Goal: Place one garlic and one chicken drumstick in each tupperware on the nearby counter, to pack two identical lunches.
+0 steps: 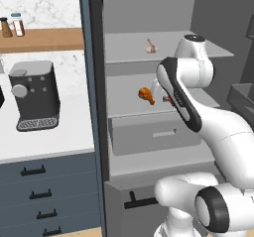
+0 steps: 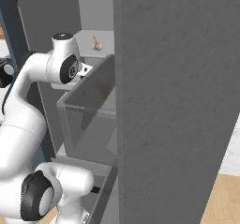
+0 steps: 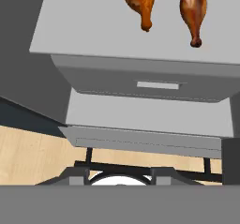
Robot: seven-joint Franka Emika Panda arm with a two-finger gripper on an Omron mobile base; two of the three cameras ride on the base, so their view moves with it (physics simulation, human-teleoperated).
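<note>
Wooden wall shelf (image 1: pixel 42 38), upper left: two small bottles (image 1: pixel 12 26) standing at its left end.

Counter (image 1: pixel 47 137), white, over dark drawers (image 1: pixel 44 194) with black handles: a coffee machine (image 1: pixel 32 94) stands toward its back edge.

Open fridge (image 1: pixel 99 107), right of the counter:
- Upper shelf (image 1: pixel 163 52): one garlic bulb (image 1: pixel 151 46), near the middle, toward the front; also seen in the right base view (image 2: pixel 97 44).
- Middle shelf (image 3: pixel 93 35): two chicken drumsticks. Left drumstick (image 3: pixel 140 3) and right drumstick (image 3: pixel 193 12) lie side by side, apart, thin bone ends pointing to the shelf's front edge. From the left base view one drumstick (image 1: pixel 146 94) lies near the shelf's middle; the other is mostly hidden behind the arm.
- Below: a closed grey drawer (image 3: pixel 150 80) with a flat handle.

Robot arm (image 1: pixel 193 97): reaches into the fridge at the middle shelf's height. Whether the pincer's fingers stand apart or together cannot be told; nothing is seen in its grasp.
</note>
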